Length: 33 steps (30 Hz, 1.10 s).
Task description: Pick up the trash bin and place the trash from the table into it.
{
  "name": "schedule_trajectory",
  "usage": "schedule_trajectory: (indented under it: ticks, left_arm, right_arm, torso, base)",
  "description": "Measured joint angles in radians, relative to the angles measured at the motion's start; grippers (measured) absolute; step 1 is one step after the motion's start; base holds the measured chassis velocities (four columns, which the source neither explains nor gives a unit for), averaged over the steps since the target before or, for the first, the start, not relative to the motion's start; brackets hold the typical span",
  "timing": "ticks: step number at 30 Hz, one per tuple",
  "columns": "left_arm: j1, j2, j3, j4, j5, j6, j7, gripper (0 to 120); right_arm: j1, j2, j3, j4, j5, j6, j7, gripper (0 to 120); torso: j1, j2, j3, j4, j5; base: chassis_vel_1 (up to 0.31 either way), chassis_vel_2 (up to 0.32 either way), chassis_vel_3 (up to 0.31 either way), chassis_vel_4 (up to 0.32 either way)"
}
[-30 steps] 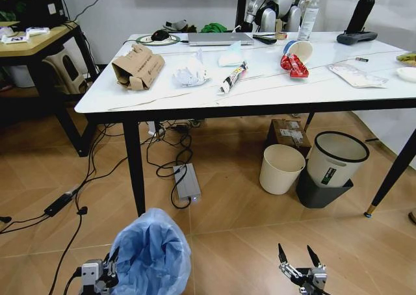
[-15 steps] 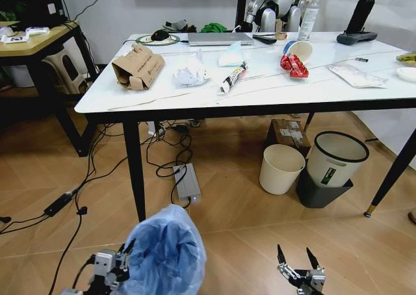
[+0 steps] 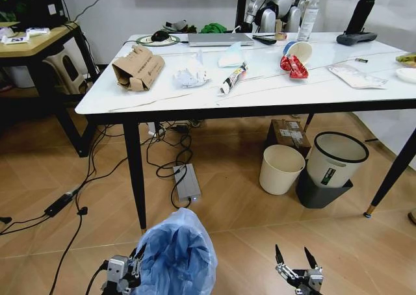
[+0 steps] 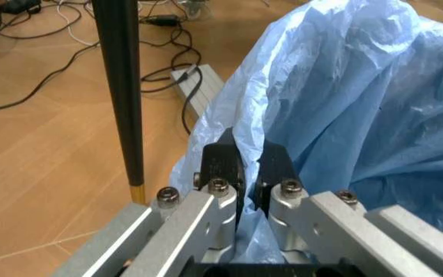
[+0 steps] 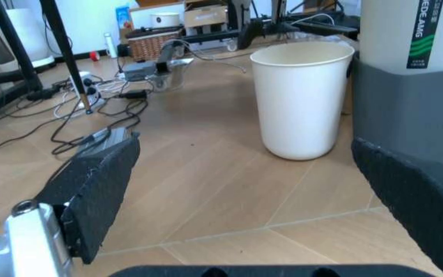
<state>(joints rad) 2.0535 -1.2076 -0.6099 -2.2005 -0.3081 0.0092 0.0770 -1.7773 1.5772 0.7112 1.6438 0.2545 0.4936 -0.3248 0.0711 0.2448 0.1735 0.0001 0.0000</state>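
Observation:
The trash bin (image 3: 174,256) with its puffy light-blue bag hangs low in the head view, and my left gripper (image 3: 136,258) is shut on the bag's rim. In the left wrist view the black fingers (image 4: 223,167) pinch the blue plastic (image 4: 360,104). My right gripper (image 3: 292,257) stands open low at the right, holding nothing; its pads (image 5: 98,190) are spread wide. On the table (image 3: 273,90) lies the trash: a crushed cardboard box (image 3: 138,66), crumpled white paper (image 3: 190,73), a wrapper (image 3: 233,77), a red wrapper (image 3: 294,64), a paper cup (image 3: 299,49) and a flat white packet (image 3: 356,76).
Under the table stand a cream round bin (image 3: 281,168) and an open white bin set in a dark grey one (image 3: 333,167), with a cardboard box (image 3: 290,134) behind. Cables and a power strip (image 3: 186,181) lie on the floor by the black table leg (image 3: 134,175). A wooden desk (image 3: 36,41) stands left.
My left gripper has carried the trash bin to the right and slightly nearer. The right gripper has barely moved.

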Motion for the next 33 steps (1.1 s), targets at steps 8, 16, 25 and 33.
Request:
schedule_trajectory:
  ticks: [8, 16, 25, 33]
  left_arm:
    - [-0.001, -0.007, -0.003, -0.005, -0.003, -0.002, 0.007, 0]
    - [-0.001, -0.010, -0.003, -0.005, -0.001, -0.002, 0.010, 0]
    - [-0.002, -0.024, -0.003, -0.011, -0.005, 0.005, 0.010, 0]
    - [0.010, -0.017, 0.023, -0.023, -0.050, 0.039, 0.010, 0]
  right_arm:
    - [-0.002, -0.002, -0.001, 0.003, 0.001, 0.003, 0.000, 100]
    - [-0.006, -0.003, -0.001, 0.003, 0.002, 0.011, 0.000, 100]
    - [-0.004, 0.002, -0.010, 0.007, -0.002, 0.010, 0.000, 100]
    - [0.002, 0.001, -0.012, 0.004, -0.004, 0.004, 0.000, 100]
  torso:
    - [0.007, 0.030, 0.023, 0.0000, 0.0000]
    - [0.017, 0.065, 0.048, -0.0001, 0.0000]
    - [0.028, 0.099, 0.072, -0.0001, 0.0000]
    - [0.035, 0.124, 0.089, -0.0001, -0.0001]
  base:
    - [0.000, 0.000, 0.000, 0.000]
    - [0.000, 0.000, 0.000, 0.000]
    - [0.000, 0.000, 0.000, 0.000]
    - [0.000, 0.000, 0.000, 0.000]
